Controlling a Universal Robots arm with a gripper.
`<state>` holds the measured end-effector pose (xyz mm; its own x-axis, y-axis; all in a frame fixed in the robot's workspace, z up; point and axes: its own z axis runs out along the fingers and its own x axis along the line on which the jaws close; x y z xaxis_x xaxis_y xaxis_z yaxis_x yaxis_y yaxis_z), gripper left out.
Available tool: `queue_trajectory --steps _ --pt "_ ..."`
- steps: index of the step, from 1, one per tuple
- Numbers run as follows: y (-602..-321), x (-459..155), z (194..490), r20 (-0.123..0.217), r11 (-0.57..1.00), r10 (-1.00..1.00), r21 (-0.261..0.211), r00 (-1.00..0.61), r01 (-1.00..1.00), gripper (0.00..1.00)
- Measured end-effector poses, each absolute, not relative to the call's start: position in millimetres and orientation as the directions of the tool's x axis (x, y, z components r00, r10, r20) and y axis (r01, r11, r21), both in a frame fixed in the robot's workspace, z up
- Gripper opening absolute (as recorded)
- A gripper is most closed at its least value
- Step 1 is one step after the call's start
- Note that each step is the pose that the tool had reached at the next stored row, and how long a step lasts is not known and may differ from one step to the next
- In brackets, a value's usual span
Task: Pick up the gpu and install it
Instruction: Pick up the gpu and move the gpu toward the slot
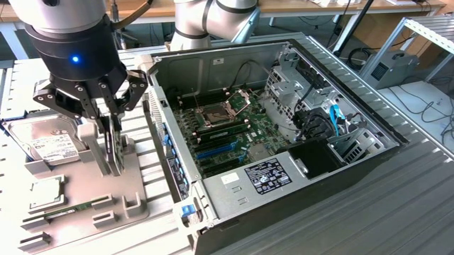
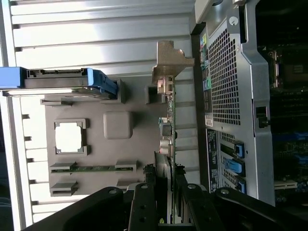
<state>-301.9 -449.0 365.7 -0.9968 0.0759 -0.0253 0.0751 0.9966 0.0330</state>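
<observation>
i'm on the pick-up step. my gripper [image 1: 111, 164] looks pinched on the thin black-and-green gpu card with silver bracket [image 2: 169, 120], which stands edge-up in the grey holder tray [image 1: 135, 186], at 9 o'clock from the open metal computer case [image 1: 212, 207]. i judge lifting calls for a straight pull.

Ribbed grey metal tabletop [image 1: 354, 212] from 9 to 5 o'clock. Wooden desks [image 1: 319, 6] at 12, aluminium rack [image 1: 426, 26] and grey box [image 1: 388, 66] at 2. Loose cables [image 1: 433, 109] on pale floor [image 1: 408, 94] at 3.

One gpu [image 2: 168, 127], one hard drive [image 1: 50, 141], one processor [image 1: 44, 192], one memory stick [image 1: 71, 209], one case [image 1: 284, 218].
</observation>
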Motion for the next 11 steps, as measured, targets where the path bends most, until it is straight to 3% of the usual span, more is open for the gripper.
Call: queue_trajectory --steps 11 --pt "-449.0 -301.9 376.5 -0.025 0.997 0.076 0.033 -0.997 0.075 0.26"
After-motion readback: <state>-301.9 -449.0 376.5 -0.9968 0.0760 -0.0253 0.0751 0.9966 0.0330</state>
